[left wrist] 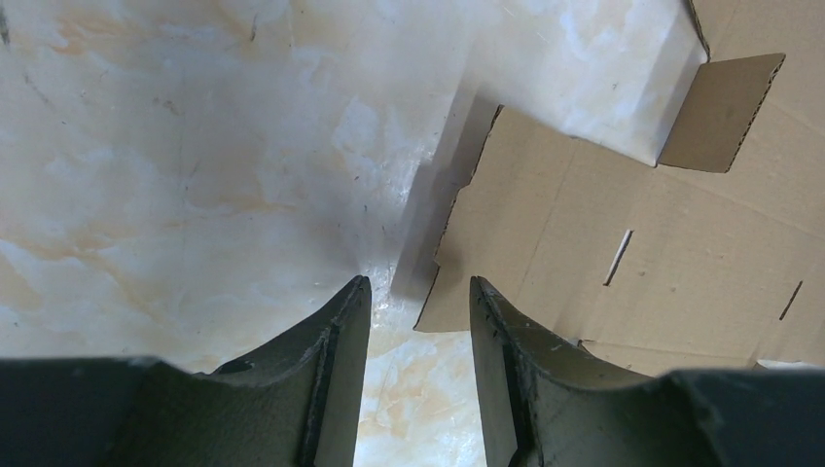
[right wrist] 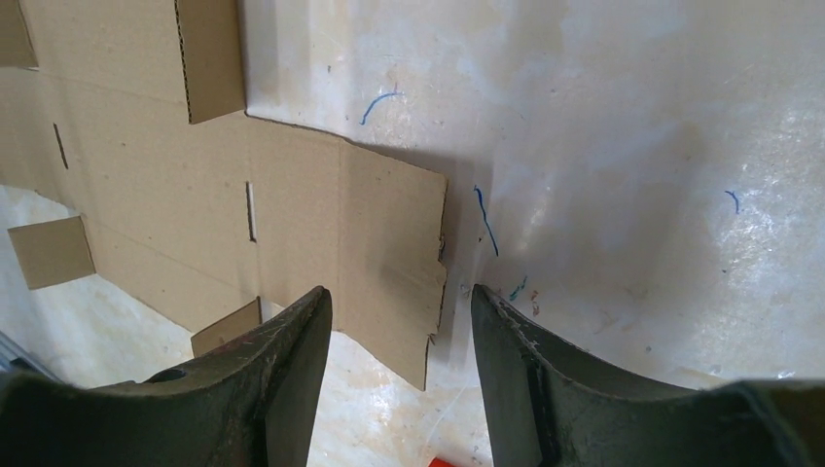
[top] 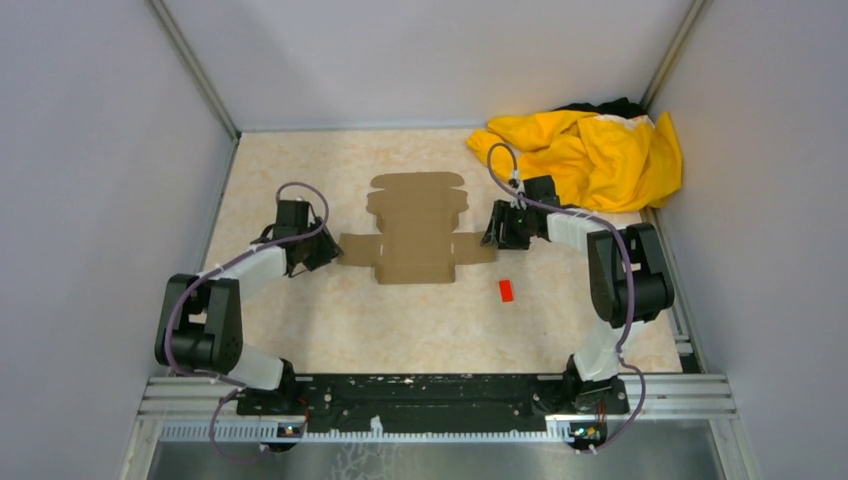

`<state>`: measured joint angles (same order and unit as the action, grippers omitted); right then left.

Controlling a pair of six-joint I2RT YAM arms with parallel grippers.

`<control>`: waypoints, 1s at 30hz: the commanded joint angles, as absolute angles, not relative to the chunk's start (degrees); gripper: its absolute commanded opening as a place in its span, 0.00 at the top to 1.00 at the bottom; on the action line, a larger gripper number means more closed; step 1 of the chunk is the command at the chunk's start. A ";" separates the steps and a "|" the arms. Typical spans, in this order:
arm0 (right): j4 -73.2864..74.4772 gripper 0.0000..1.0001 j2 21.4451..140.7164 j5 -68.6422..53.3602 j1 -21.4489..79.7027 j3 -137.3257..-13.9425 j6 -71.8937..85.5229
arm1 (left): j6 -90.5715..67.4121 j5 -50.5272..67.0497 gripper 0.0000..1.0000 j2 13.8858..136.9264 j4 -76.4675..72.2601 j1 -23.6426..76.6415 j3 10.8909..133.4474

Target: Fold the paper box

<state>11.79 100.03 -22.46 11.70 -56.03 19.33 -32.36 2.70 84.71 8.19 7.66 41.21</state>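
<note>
The paper box (top: 415,235) is a flat brown die-cut cardboard sheet lying in the middle of the table. My left gripper (top: 322,250) stands open at the end of the sheet's left flap (left wrist: 545,243), whose corner lies between the fingertips (left wrist: 418,292), nothing gripped. My right gripper (top: 497,232) is open at the sheet's right flap (right wrist: 389,243), whose slightly raised edge sits between its fingers (right wrist: 401,302) without being clamped. Slots and small side tabs (right wrist: 51,251) show in the wrist views.
A crumpled yellow cloth (top: 590,155) lies at the back right corner. A tiny red block (top: 506,290) sits on the table just in front of the right gripper. Grey walls close in the table on three sides.
</note>
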 commanded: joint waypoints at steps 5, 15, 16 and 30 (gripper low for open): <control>10.34 0.45 101.78 -23.73 11.34 -56.74 19.52 | -32.70 4.44 0.51 86.23 6.39 7.47 42.47; 6.72 0.71 101.43 -27.16 11.45 -52.38 21.31 | -34.05 7.08 0.51 86.12 6.72 7.47 44.07; 6.17 0.72 101.35 -27.68 11.43 -51.92 21.62 | -34.32 7.81 0.51 85.80 6.71 7.47 44.07; -4.62 0.96 97.18 -35.16 11.43 -47.90 33.46 | -35.60 11.73 0.49 74.62 7.67 7.56 39.94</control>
<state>-0.51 100.12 -32.67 11.35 -48.29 28.42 -34.74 8.91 77.73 7.68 7.57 41.36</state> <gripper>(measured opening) 0.065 0.496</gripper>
